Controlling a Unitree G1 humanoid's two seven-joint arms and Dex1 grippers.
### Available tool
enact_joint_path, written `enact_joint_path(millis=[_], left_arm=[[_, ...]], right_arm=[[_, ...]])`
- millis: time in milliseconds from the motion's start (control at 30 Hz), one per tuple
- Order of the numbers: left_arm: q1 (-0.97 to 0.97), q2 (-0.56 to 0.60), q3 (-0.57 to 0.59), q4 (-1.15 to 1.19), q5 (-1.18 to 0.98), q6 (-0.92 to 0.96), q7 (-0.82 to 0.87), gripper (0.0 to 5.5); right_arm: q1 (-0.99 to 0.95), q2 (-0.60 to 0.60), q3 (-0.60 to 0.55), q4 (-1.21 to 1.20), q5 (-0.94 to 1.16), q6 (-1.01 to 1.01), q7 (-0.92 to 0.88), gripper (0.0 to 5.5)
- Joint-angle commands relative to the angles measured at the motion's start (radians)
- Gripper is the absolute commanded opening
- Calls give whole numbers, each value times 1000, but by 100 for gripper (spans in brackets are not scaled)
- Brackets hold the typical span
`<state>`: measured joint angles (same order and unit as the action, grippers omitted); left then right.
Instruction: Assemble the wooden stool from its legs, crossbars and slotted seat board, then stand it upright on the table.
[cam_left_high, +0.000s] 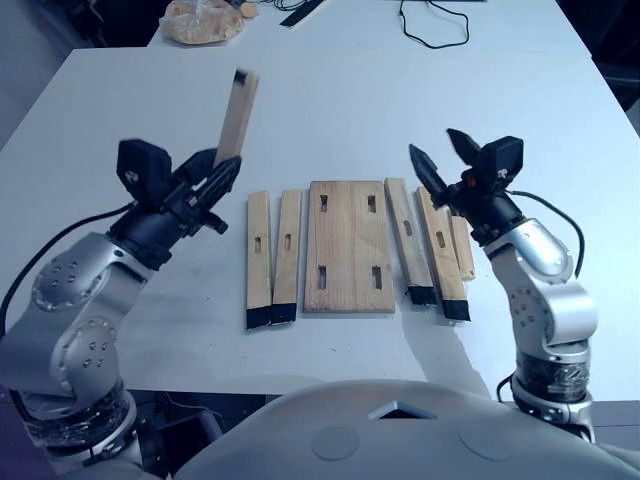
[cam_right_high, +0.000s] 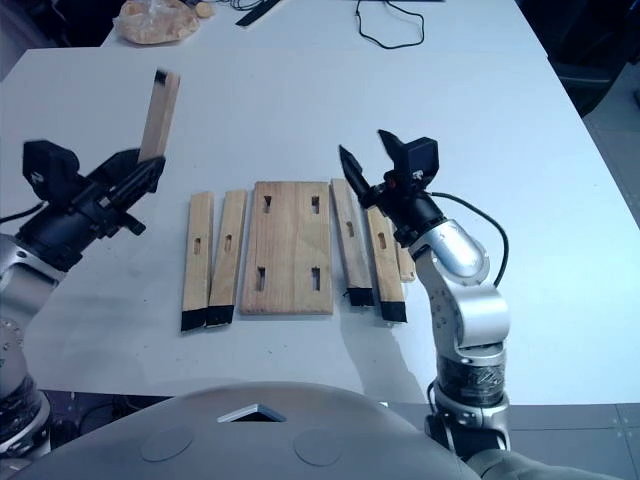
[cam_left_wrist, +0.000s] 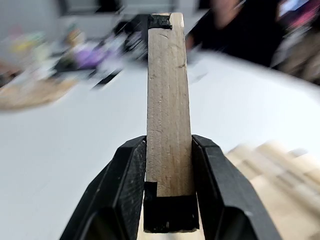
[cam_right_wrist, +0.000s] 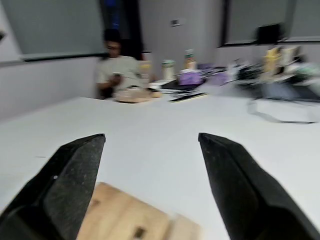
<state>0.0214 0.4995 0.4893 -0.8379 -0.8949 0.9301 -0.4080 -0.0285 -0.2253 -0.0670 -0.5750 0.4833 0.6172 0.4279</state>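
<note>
The left arm and right arm were stacks of rounded silver-grey housings, the left dotted with small dark screws. The left hand and right hand were black, each with two tapering pointed fingers and a boxy wrist module. Small orange marks showed on the right. A thin black cable looped beside the right arm.

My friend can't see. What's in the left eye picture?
The robot's left gripper holds one wooden bar up above the white table. The slotted seat board lies flat, with two legs on its left and three more pieces on its right. The right gripper hovers open by those three.
</note>
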Motion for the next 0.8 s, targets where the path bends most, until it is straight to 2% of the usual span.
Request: enact_joint_path(millis=[33, 167, 400, 567, 733, 800], left_arm=[[-66, 180, 34, 21, -682, -30, 15, 131], [-111, 261, -2, 94, -875, -40, -12, 131], [-156, 322, -122, 113, -900, -14, -52, 131], [-142, 358, -154, 116, -832, -32, -94, 131], [-114, 366, -165, 90, -758, -55, -110, 131], [-105, 367, -166, 91, -757, -67, -106, 131]], right_arm=[[-145, -129, -137, -21, 606, 284, 141, 344], [-255, -199, -130, 38, 864, 365, 152, 344], [-374, -294, -89, 66, 1140, 400, 118, 344], [-432, -333, -49, 69, 1236, 380, 62, 344], [-460, -359, -22, 70, 1236, 372, 48, 344], [-458, -367, -14, 70, 1221, 373, 52, 321]])
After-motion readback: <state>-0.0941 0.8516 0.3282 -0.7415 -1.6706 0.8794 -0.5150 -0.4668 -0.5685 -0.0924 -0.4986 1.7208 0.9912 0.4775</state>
